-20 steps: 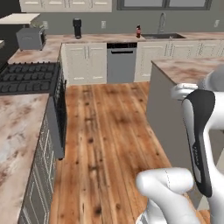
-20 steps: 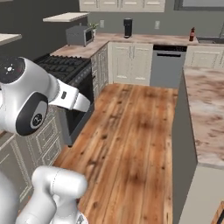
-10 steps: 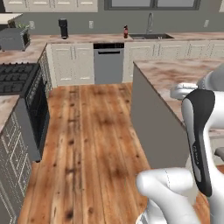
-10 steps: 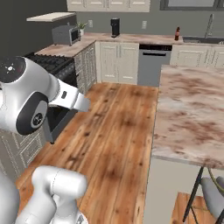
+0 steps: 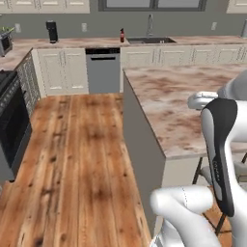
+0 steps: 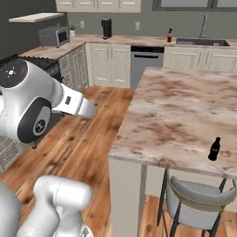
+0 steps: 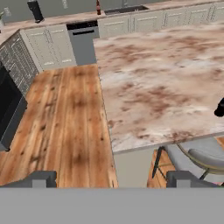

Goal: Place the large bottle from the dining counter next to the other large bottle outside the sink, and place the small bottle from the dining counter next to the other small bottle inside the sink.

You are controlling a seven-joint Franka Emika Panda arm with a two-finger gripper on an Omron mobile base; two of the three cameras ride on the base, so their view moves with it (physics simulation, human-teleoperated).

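**At the corner of the dining counter: gripper spread, bottles not yet reached**

On the near side of the kitchen, the dining counter presents its mottled beige and reddish-brown top, with wooden floor running along its left flank. In the right base view a small black bottle stands upright close to the counter's near edge, above a grey padded stool tucked below the overhang. In the hand view a dark shape at the right border, over the same edge of the counter, is cut off by the frame and cannot be told for certain.

The gripper appears at the bottom of the hand view with its two dark fingertips set far apart; nothing lies between them, and they hang above the floor and the counter's near corner, well apart from the bottle.

Against the far wall, the long countertop carries the other large bottle, pinkish-red and upright, just left of the sink and its tall faucet. A dishwasher sits beneath that countertop, and a dark coffee maker stands further left. A microwave rests on the countertop beside the stove.
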